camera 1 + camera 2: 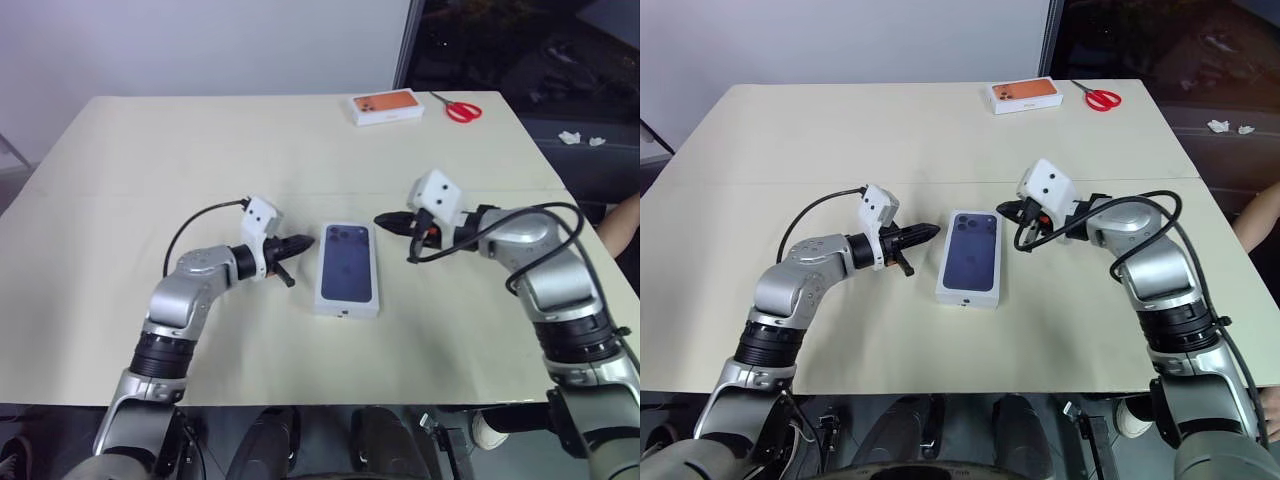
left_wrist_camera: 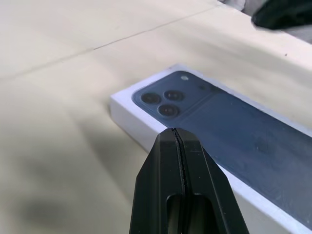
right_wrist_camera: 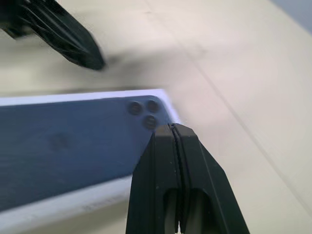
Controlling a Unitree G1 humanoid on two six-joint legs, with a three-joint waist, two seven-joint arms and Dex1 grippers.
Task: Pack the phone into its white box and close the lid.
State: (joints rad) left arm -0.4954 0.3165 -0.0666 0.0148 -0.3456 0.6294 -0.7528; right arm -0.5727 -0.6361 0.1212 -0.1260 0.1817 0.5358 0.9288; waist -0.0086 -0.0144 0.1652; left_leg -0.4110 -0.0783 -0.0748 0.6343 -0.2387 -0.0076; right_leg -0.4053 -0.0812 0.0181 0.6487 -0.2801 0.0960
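From the head camera's left eye, the lid (image 1: 347, 268) with its dark blue phone picture lies flat near the middle of the cream table (image 1: 200, 150), closed over whatever sits beneath it. The left gripper (image 1: 298, 243) hangs just beside the lid's left long edge, its black fingers pressed together and empty, tips pointing toward the lid without touching it. The right gripper (image 1: 387, 221) sits near the lid's far right corner, also pinched closed on nothing, slightly above the table. At the far edge lie a white box with an orange phone picture (image 1: 386, 106) and red-handled scissors (image 1: 460, 109), well apart from both arms.

The right eye shows the same layout.

In the left wrist view, the closed fingers (image 2: 168, 190) point at the lid's long side wall, the printed camera cluster just beyond their tips.

In the right wrist view, the shut fingers (image 3: 192, 185) hover over the lid's corner by the printed cameras; the left gripper (image 3: 95, 62) shows beyond the lid's opposite edge.
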